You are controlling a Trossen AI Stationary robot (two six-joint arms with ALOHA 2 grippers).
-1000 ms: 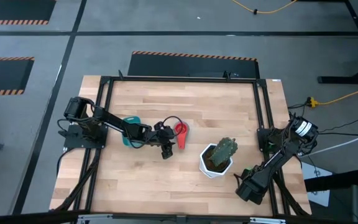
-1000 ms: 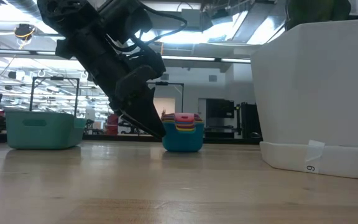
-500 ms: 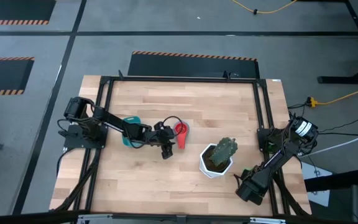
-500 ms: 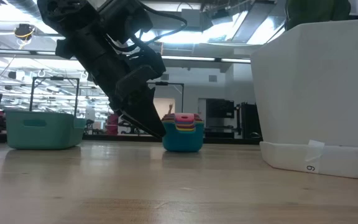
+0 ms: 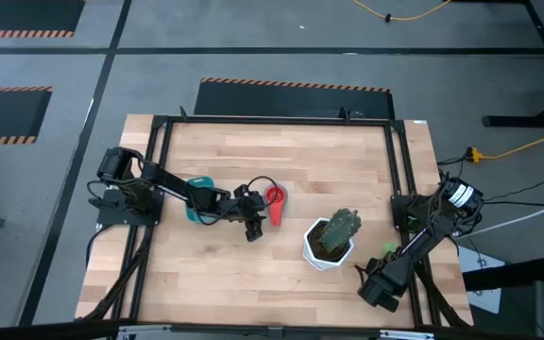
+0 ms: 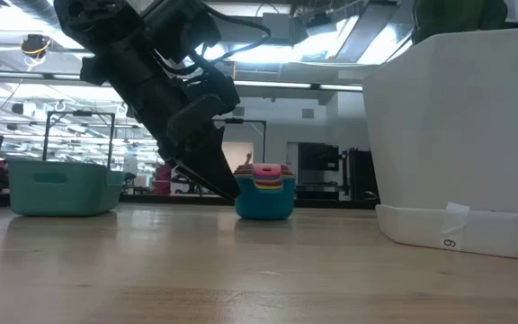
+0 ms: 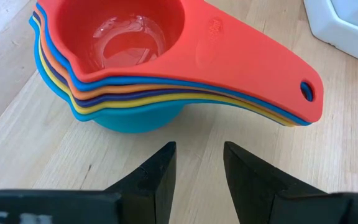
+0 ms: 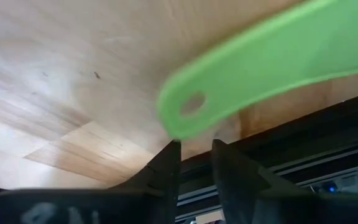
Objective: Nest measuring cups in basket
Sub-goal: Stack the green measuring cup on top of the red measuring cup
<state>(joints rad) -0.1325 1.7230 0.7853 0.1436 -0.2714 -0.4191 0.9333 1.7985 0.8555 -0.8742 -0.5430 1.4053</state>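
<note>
A nested stack of measuring cups, red on top and a large blue one at the bottom, stands on the table's middle. My left gripper is open just short of the stack's side, with nothing between its fingers. The teal basket stands behind that arm, toward the table's left. A green measuring cup lies near the table's right edge. Its handle shows blurred just beyond my right gripper, whose fingers stand a narrow gap apart. My right gripper has the holed end of the green cup's handle right at its fingertips. I cannot tell whether they touch it.
A white pot with a green plant stands between the stack and my right arm, large in the low view. A dark frame rail runs along the table's edge close under my right gripper.
In the high view a green cup now shows more plainly beside my right gripper than before. My left gripper and the stack have kept still.
</note>
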